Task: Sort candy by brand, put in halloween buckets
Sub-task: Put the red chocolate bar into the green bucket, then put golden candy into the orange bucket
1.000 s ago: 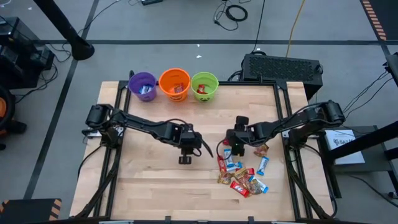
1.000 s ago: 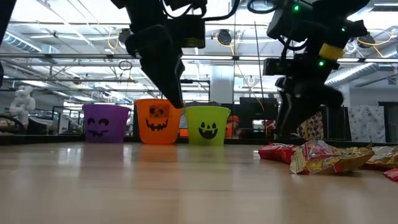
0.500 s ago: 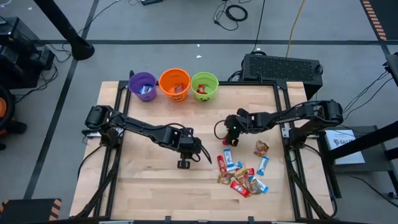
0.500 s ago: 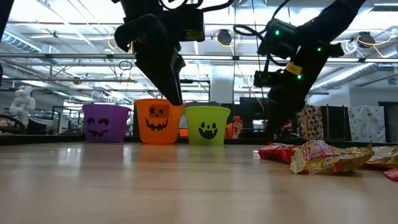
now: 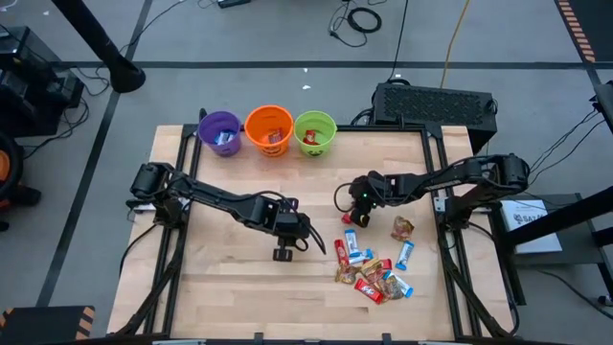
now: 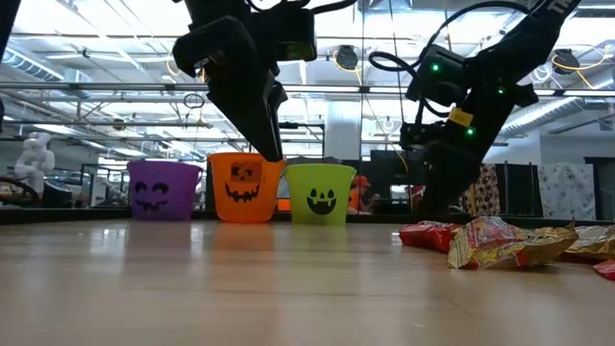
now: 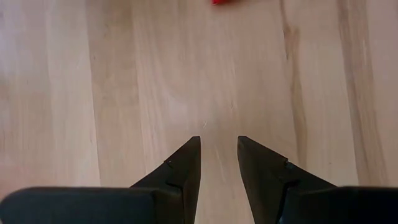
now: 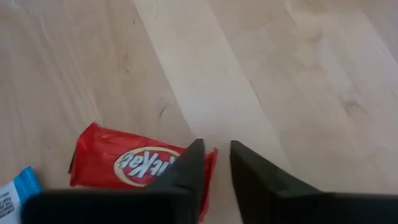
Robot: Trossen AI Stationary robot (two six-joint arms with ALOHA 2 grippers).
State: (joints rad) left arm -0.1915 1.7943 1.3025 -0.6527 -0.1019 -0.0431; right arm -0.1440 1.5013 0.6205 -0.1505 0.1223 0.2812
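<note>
The right gripper, fingers narrowly apart and holding nothing, hovers beside a red candy bar lying flat on the tabletop; light, slippery and crinkly, it probably wants pinching across its short width.

The worktop is surfaced in light wood planks and is mounted on a dark metal frame. It is surrounded by a grey floor marked with dark lines. Loose black cables and a yellow cable are laid across the floor beyond the far edge. A black box-shaped unit is positioned just behind the far right corner of the worktop. A strip with orange and black stripes is seen at the upper right of the floor. In the low view, a ceiling of beams and bright light fittings is shown, and a white figure is visible at the far left.
</note>
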